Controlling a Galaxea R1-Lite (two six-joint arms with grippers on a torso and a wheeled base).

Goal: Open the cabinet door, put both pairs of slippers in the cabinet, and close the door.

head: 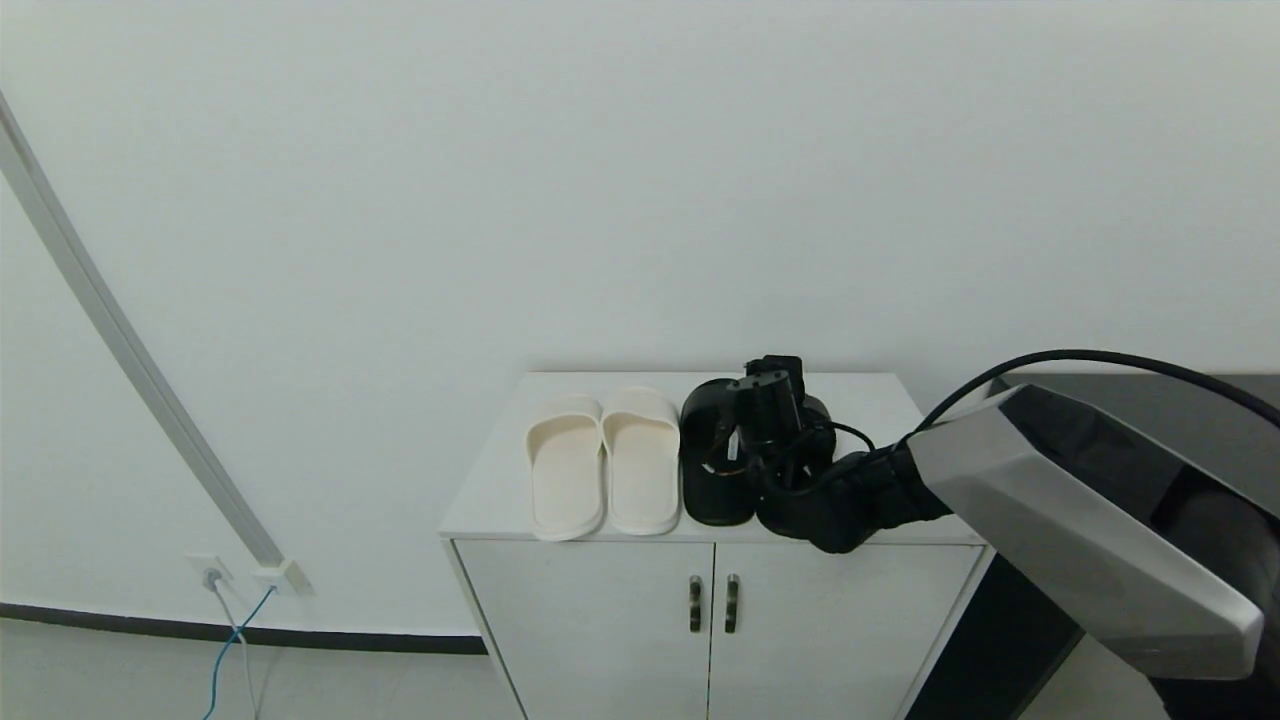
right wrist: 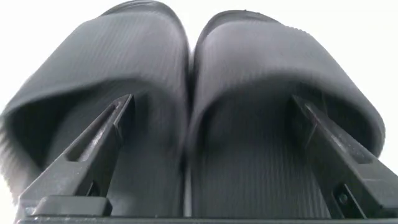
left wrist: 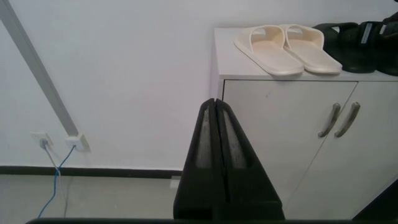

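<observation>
A pair of white slippers (head: 603,460) (left wrist: 289,46) and a pair of black slippers (head: 712,460) (left wrist: 348,43) (right wrist: 155,81) lie side by side on top of the white cabinet (head: 490,500) (left wrist: 273,124). Both cabinet doors are closed, with two handles (head: 711,603) (left wrist: 339,119) at the middle seam. My right gripper (head: 770,400) (right wrist: 211,99) is open at the black pair, one finger (right wrist: 93,149) reaching under each slipper's strap. My left gripper (left wrist: 216,106) is shut on nothing, held low out to the left of the cabinet.
The cabinet stands against a white wall. A grey conduit (head: 120,340) runs down the wall to sockets (head: 212,573) with a blue cable near the floor on the left. A dark surface (head: 1200,400) lies to the cabinet's right.
</observation>
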